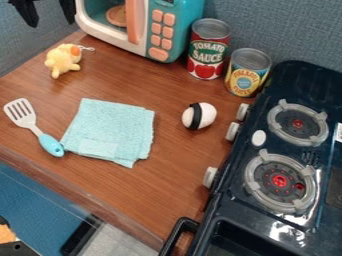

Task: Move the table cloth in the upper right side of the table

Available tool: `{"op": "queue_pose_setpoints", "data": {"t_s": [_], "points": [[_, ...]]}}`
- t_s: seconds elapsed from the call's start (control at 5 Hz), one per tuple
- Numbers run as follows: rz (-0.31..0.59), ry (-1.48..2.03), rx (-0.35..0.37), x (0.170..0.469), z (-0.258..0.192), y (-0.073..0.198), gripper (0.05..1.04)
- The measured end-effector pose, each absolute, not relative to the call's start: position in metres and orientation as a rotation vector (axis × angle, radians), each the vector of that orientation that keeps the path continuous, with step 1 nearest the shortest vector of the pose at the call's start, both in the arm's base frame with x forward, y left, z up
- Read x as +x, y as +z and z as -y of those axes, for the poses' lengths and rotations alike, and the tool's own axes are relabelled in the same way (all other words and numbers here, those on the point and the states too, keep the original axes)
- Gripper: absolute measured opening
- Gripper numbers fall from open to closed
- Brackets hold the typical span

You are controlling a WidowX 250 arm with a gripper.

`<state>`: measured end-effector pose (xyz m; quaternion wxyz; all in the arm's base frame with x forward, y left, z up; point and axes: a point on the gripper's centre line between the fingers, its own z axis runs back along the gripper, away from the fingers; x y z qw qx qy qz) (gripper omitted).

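Note:
My black gripper [51,22] is at the upper left corner, with two dark fingers spread well apart, above and left of the yellow plush toy. It is open and holds nothing that I can see. A light blue folded cloth [110,130] lies flat on the left-centre part of the brown wooden table [175,182]. The cloth is well below and to the right of the gripper, and they do not touch.
A spatula [47,142] lies against the cloth's left side. Around the table stand a yellow plush toy [64,60], toy microwave [163,32], tomato sauce can [208,50], pineapple can [248,72], black-banded white egg-shaped object [200,116] and dark stove [244,220].

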<state>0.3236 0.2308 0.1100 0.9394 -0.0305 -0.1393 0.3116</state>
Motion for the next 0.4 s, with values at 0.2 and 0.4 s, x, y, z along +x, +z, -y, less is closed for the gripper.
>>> {"op": "queue_pose_setpoints", "data": {"t_s": [0.2, 0.4], "points": [[0.244, 0.646, -0.068, 0.321, -0.230, 0.094, 1.000], [0.217, 0.707, 0.018, 0.306, -0.232, 0.088, 1.000]]}}
